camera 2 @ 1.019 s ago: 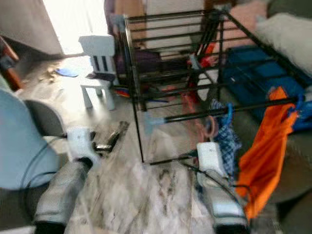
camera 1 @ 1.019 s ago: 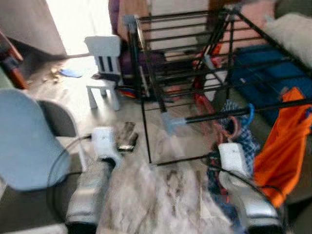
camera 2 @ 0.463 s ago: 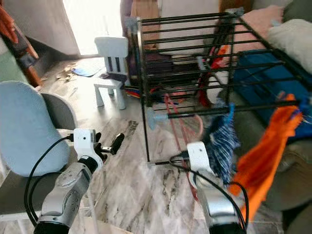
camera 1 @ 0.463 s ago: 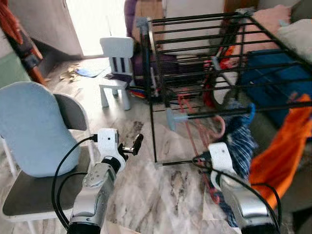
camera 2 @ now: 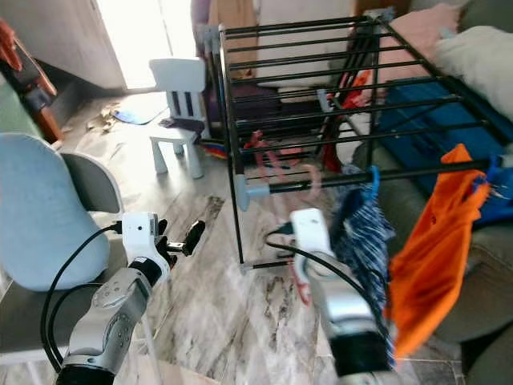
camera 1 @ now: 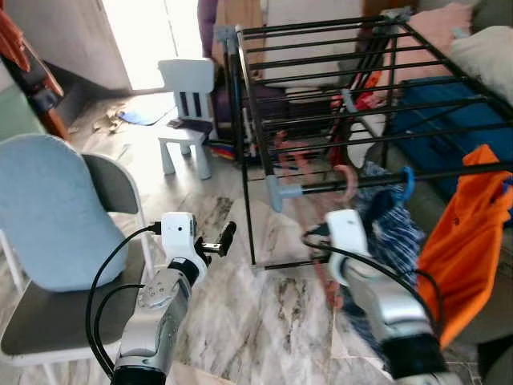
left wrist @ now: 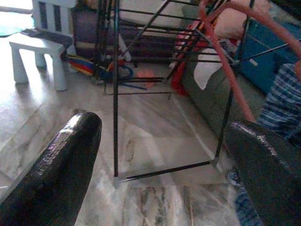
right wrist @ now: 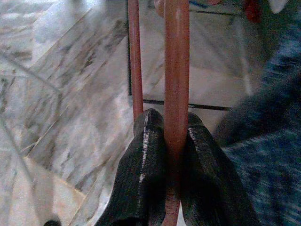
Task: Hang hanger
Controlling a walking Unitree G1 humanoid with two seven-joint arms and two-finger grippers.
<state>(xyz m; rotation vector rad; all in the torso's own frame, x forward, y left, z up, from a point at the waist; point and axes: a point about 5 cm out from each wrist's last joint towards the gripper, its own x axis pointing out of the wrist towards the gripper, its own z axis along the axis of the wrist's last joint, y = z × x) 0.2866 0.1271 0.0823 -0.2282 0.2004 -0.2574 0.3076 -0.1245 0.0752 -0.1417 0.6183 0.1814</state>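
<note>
- Head views: the right hand is lifting a thin salmon-pink hanger to the front bar of the black wire drying rack. The hook is looking to be at the bar, beside a blue hanger hook with a checked garment. The hanger may slip off if the hook is only resting on top, or tangle in that garment.
- Left wrist view: the left hand is idling with fingers spread wide and empty, over the glossy marble floor.
- Right wrist view: two black pads are pinching the hanger's smooth round rod; a narrow grip, so it may be twisting.
</note>
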